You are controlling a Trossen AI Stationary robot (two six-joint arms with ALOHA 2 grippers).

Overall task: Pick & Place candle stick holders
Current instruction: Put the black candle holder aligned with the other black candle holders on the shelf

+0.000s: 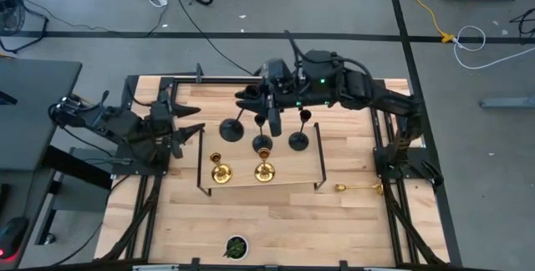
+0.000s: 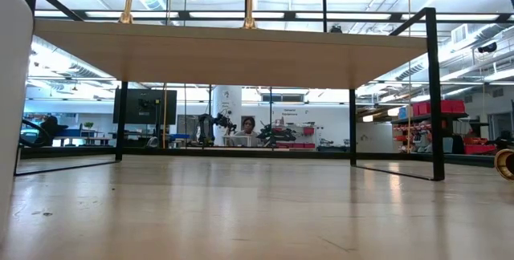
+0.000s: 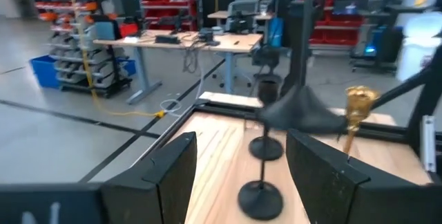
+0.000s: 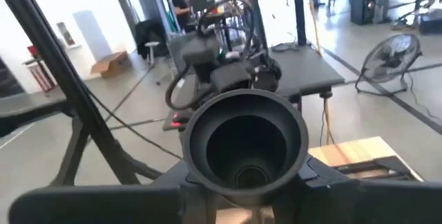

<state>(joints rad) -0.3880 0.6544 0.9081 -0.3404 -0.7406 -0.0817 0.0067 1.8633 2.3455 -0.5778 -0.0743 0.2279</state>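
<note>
- While the right claw (image 1: 275,125) clenches a black candle stick holder (image 4: 247,141) above the raised shelf (image 1: 288,176), 4 holders stand there: 2 black (image 1: 231,129) and 2 gold (image 1: 219,171).
- 1 gold holder (image 1: 361,188) lies on the bench (image 1: 318,221), not yet placed.
- Left claw (image 1: 191,131) waits released beside the shelf.
- By my judgement, roughly 2 placements remain.

Six holders (image 1: 262,155), one gold fallen (image 1: 359,188)
</note>
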